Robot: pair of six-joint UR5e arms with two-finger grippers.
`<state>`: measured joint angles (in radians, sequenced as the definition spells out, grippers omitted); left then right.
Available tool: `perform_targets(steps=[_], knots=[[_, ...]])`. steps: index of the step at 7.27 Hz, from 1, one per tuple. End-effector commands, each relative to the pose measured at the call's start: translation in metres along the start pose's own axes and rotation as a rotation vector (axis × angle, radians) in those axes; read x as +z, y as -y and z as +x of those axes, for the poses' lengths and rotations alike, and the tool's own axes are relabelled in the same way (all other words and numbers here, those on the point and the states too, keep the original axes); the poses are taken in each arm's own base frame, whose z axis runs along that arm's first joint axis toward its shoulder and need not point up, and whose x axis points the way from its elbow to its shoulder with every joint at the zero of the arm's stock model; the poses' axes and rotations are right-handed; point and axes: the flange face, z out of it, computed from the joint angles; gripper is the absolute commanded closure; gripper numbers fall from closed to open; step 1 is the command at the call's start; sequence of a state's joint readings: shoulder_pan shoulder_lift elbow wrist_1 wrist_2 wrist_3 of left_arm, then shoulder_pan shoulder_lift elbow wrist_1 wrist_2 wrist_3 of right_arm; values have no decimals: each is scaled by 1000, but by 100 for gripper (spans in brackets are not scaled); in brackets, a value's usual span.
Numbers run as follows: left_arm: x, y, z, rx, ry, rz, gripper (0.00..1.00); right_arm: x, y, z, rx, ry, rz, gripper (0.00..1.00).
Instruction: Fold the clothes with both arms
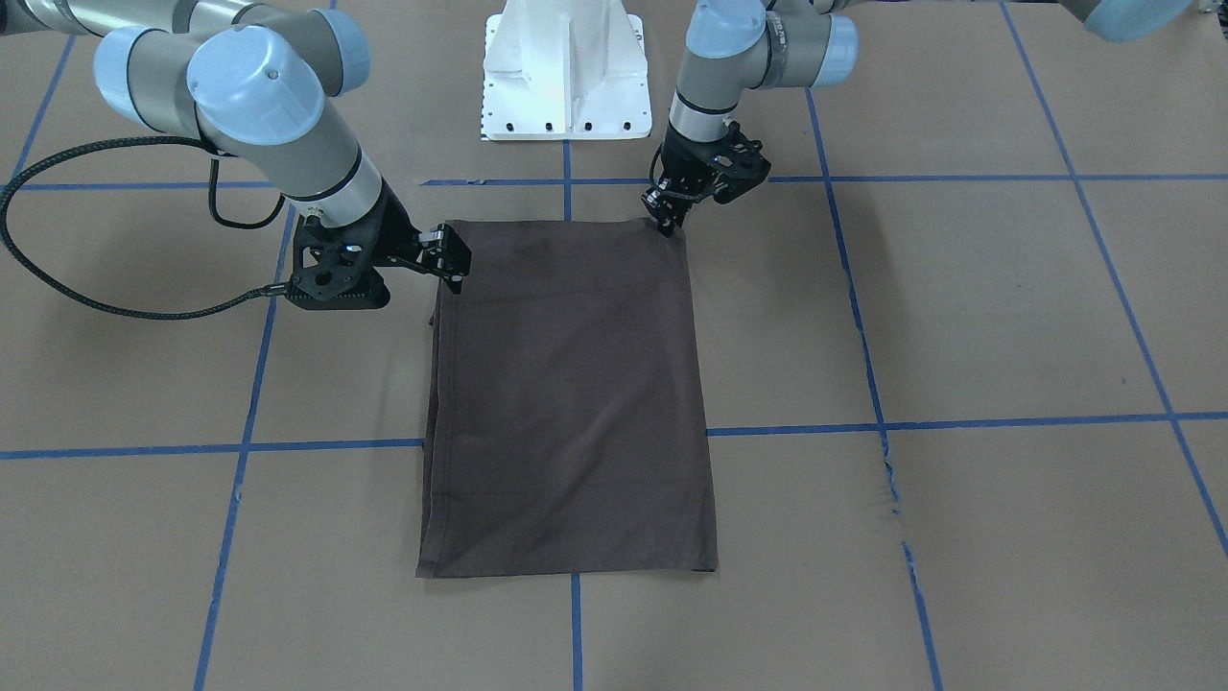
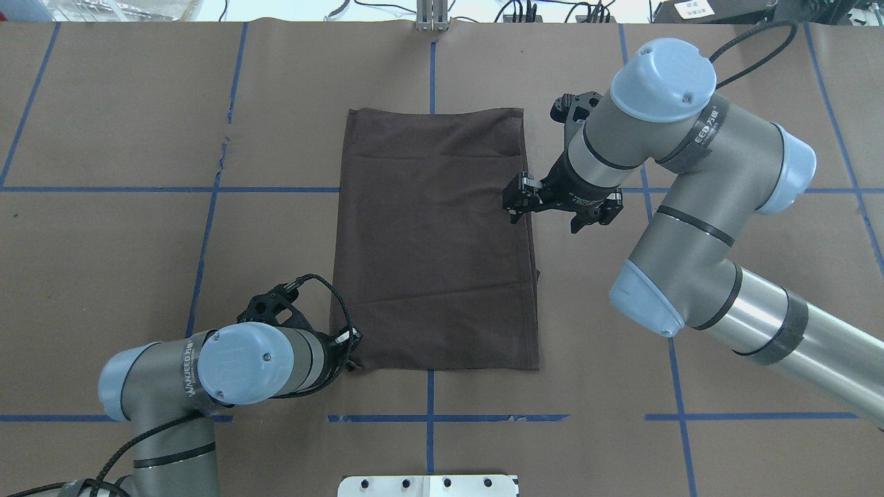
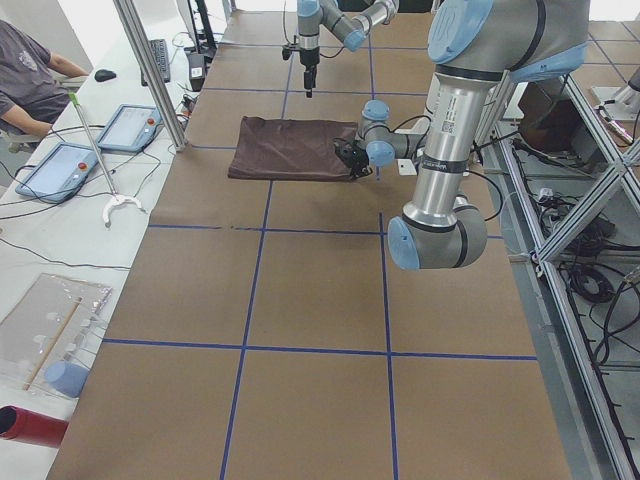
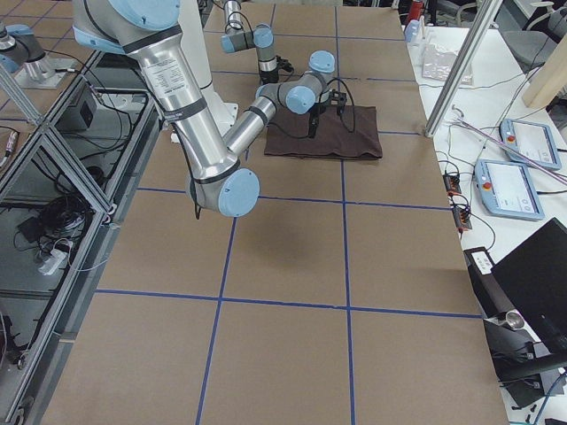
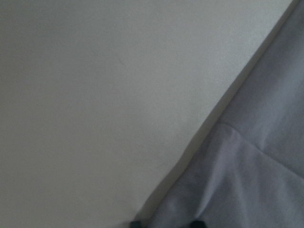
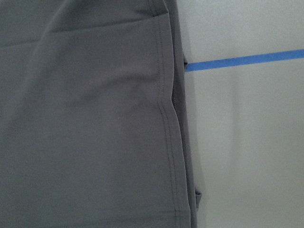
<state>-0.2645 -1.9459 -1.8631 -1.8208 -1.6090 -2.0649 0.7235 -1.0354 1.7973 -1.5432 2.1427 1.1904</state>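
Closest to the front camera lies the far short edge of the T-shirt point(image 1: 566, 403), which is spread flat on the brown table point(image 1: 959, 317) in front of my base as a tall, tidy rectangle with no sleeve or neckline showing. So I judge the side folds done: the sleeves look tucked in, and my right wrist view shows stitched edges stacked along one long side. What is left, I think, is to bring one short end over the other, perhaps more than once, to make a compact packet.

My left gripper point(image 1: 665, 227) is down at the corner of the short edge nearest my base. In its wrist view two dark fingertips point(image 5: 197, 223) sit either side of the fabric's edge, but I cannot tell whether they pinch it. My right gripper point(image 1: 455, 278) hangs over the opposite long edge, near the middle of that edge. Its jaws are spread, and it does not touch the cloth
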Motion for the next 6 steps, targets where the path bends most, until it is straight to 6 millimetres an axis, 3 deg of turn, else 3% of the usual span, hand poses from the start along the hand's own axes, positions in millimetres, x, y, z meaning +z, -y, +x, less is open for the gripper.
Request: perform_targets(steps=[1, 3, 5, 6], knots=[[-8, -2, 3, 37, -13, -11, 100, 0, 0, 1, 2, -1, 1, 0], [-22, -4, 7, 98, -38, -23, 100, 14, -26, -14, 183, -5, -5, 0], [-23, -4, 8, 176, -46, -25, 100, 55, -88, -44, 448, -27, 114, 0], [-22, -3, 8, 202, -48, -23, 100, 78, -119, -55, 481, -38, 164, 0]])
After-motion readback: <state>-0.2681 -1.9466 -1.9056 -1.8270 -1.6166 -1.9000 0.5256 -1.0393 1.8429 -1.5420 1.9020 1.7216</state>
